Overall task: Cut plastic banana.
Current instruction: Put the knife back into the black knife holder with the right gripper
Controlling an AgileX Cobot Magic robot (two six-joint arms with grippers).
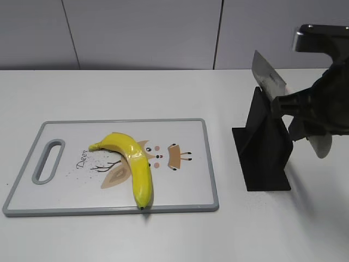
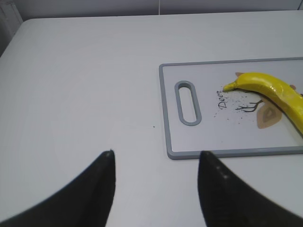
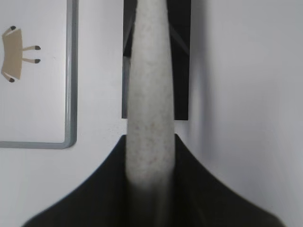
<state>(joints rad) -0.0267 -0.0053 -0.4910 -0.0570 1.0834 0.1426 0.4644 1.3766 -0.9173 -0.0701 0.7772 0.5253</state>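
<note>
The plastic banana [image 1: 132,161] is glossy yellow and curved, and lies on the white cutting board [image 1: 185,188], stem to the left and dark tip at the front edge. It also shows in the left wrist view [image 2: 272,87]. A knife with a steel blade [image 1: 267,77] and a pale speckled handle [image 3: 150,90] sits slanted at a black stand [image 1: 264,147]. My right gripper [image 3: 150,142] is shut on the handle; it also shows in the exterior view [image 1: 297,106]. My left gripper [image 2: 157,153] is open and empty over bare table by the board's handle-end corner.
The board has a grey rim [image 2: 163,113], a handle slot [image 2: 188,102] and a deer print. The black stand's base [image 3: 182,56] lies just right of the board's edge [image 3: 71,80]. A grey wall runs behind the white table.
</note>
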